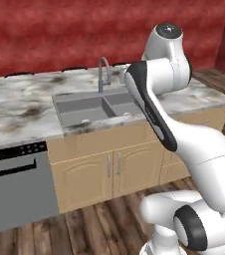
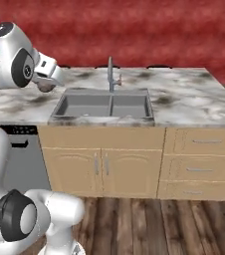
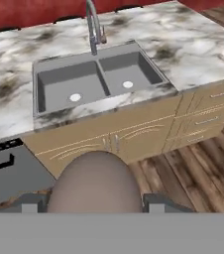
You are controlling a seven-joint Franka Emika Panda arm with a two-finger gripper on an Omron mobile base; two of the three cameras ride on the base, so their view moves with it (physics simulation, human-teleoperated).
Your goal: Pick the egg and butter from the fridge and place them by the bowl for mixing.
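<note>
The egg [image 3: 95,182] is brownish-tan; the sink [image 3: 43,94] is plain grey; the counter [image 3: 198,44] is white marble with dark smudges; the cabinets [image 2: 102,172] are pale wood.

Home kitchen. Below and ahead of hand: marbled stone counter [image 3: 193,49] with grey double-basin sink [image 3: 96,79] and curved faucet [image 3: 92,25]; light wood cabinets [image 3: 134,136] beneath, grey dishwasher [image 3: 10,171] beside them; plank floor, red wall behind.
</note>
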